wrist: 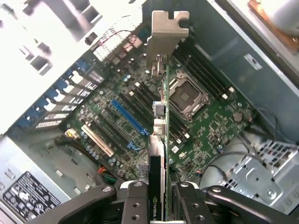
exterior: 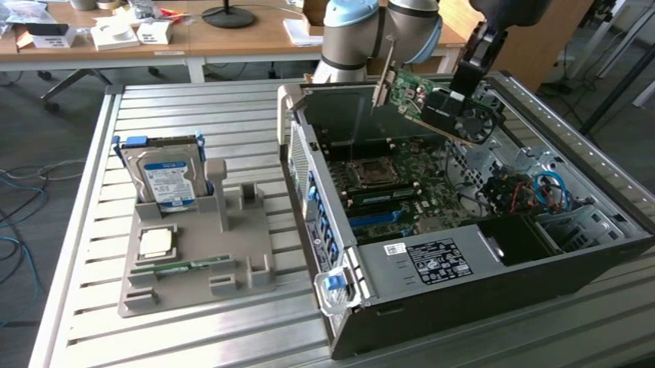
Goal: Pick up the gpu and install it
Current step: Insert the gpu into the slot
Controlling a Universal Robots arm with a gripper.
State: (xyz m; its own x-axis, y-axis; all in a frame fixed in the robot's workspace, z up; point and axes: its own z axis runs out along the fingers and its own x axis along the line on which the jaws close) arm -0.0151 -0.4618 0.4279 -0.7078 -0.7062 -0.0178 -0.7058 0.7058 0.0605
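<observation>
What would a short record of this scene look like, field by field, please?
gripper: shut on the gpu, above the open computer case
gpu: held edge-on over the motherboard, metal bracket at the end away from the gripper, not yet seated
blue slot: free
grey holder: on the table, at the exterior view's left, carrying the hard drive, memory stick and processor chip

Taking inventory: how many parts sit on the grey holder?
3: a hard drive upright at the holder's far end, a CPU lying flat mid-holder, a memory stick nearer the camera. None appears hidden.
</observation>
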